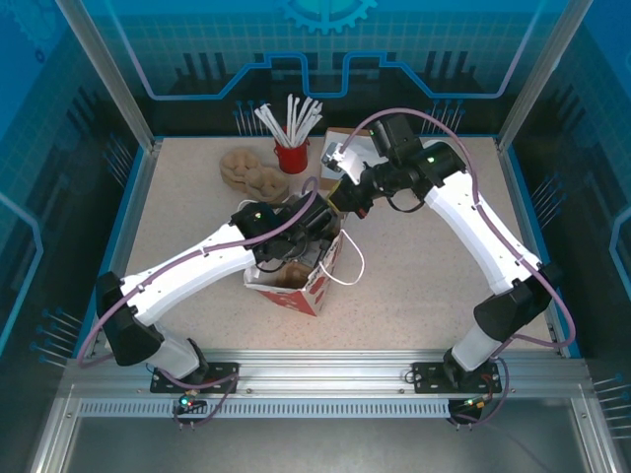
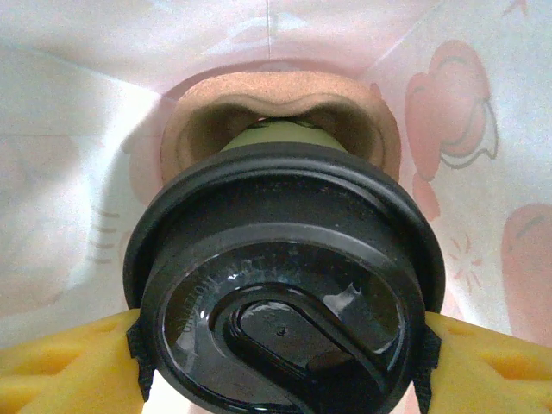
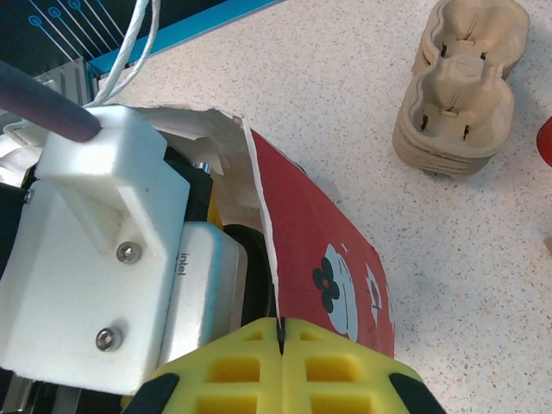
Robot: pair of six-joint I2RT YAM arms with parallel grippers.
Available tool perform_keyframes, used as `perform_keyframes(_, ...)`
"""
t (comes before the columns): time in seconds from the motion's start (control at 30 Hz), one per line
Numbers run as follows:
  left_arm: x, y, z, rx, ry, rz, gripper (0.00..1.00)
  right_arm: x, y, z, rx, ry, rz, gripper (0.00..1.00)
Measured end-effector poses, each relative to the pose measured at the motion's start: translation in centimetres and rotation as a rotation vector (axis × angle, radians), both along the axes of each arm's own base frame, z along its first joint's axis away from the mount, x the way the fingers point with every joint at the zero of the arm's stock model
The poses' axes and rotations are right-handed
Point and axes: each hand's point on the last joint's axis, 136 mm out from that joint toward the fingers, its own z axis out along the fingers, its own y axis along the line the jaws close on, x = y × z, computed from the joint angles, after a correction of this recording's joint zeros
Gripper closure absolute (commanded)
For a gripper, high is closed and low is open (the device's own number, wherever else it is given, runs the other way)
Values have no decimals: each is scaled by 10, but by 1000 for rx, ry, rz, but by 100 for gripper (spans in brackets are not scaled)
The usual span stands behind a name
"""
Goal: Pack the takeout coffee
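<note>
Coffee (image 2: 285, 285) hangs inside the bag (image 3: 319, 250), its base above the carrier (image 2: 276, 99) on the bag's floor, with the left gripper (image 2: 280, 358) clamped on the lid. The bag's walls crowd close all round, so I'd say a crooked pull-out could snag them and tip the cup. The right gripper (image 3: 282, 345), pinched shut on the bag's rim, might tear the paper if it tugs.

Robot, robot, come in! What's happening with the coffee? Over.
Left gripper: jaws clamp coffee lid, inside bag. Right gripper: jaws shut on bag rim. Coffee over carrier. Nothing seen blocking.
</note>
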Motion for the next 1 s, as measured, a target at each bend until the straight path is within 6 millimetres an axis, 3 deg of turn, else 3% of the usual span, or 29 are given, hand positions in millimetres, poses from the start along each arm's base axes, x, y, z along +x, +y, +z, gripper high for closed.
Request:
perform_keyframes(0.2, 3, 1, -5, 23, -2, 8, 26, 3, 0, -3, -12, -7, -13, 100)
perform_keyframes(0.67, 7, 0, -42, 71, 115, 47, 25, 17, -4, -43, -69, 2, -62, 100)
perform_keyframes(1.0, 19, -6, -69, 54, 194, 64, 25, 20, 7, -37, 7, -10, -25, 100)
